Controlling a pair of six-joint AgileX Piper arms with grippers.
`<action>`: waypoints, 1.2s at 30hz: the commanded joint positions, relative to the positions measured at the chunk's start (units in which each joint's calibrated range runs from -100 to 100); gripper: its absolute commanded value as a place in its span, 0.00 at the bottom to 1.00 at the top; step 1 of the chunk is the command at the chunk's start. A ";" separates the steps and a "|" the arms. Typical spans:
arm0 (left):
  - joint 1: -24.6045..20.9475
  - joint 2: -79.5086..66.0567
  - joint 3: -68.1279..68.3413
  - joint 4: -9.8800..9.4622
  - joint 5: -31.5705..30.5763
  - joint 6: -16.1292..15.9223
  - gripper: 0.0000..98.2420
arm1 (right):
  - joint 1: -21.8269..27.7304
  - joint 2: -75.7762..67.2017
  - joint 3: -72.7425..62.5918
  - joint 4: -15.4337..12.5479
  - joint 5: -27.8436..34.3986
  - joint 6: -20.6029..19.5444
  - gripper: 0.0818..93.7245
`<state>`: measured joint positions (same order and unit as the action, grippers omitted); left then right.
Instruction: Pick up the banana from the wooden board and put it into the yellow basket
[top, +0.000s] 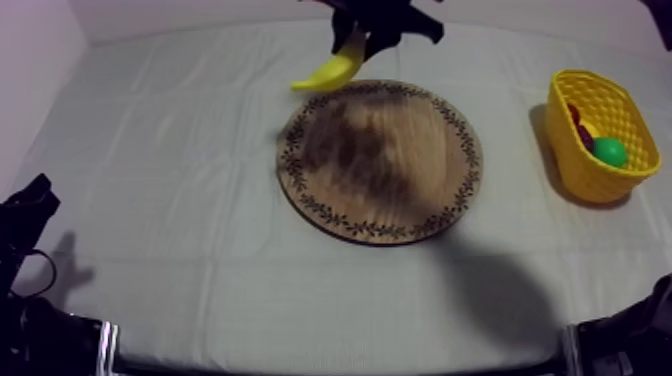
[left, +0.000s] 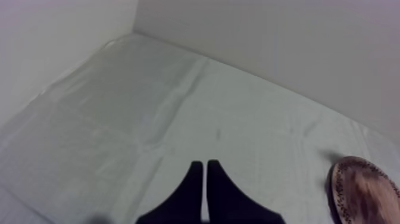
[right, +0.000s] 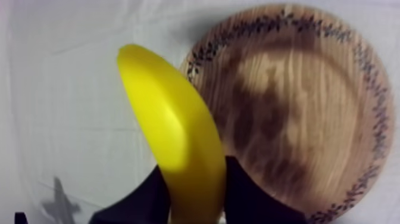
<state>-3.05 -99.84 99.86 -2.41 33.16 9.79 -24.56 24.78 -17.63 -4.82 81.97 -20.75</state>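
The yellow banana (top: 330, 70) hangs in the air above the far left rim of the round wooden board (top: 380, 160), with my right gripper (top: 362, 42) shut on it. In the right wrist view the banana (right: 172, 131) sits between the two black fingers of the gripper (right: 193, 179), its free end stretching over the cloth beside the board (right: 297, 107). The yellow basket (top: 585, 180) stands at the right side of the table. My left gripper (top: 28, 208) rests low at the left, and its fingers (left: 205, 170) lie together as a narrow wedge.
Inside the basket lie a green fruit (top: 608, 151) and something dark red (top: 581, 128). Nothing lies on the board. Its edge (left: 363, 190) shows in the left wrist view, beyond a stretch of creased cloth. A wall runs along the table's far side.
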 joint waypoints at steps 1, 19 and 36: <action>-0.02 0.02 0.03 -0.01 -0.01 0.00 0.00 | 0.22 -1.30 -0.86 0.28 0.85 1.03 0.13; -0.02 0.02 0.03 -0.01 -0.01 0.00 0.00 | 5.65 -9.07 4.32 2.82 5.20 8.71 0.14; -0.02 0.02 0.03 -0.01 -0.01 0.00 0.00 | 21.28 -21.58 17.62 5.00 4.73 19.40 0.17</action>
<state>-3.05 -99.84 99.86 -2.41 33.16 9.79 -5.77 4.12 -0.74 0.00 86.85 -2.84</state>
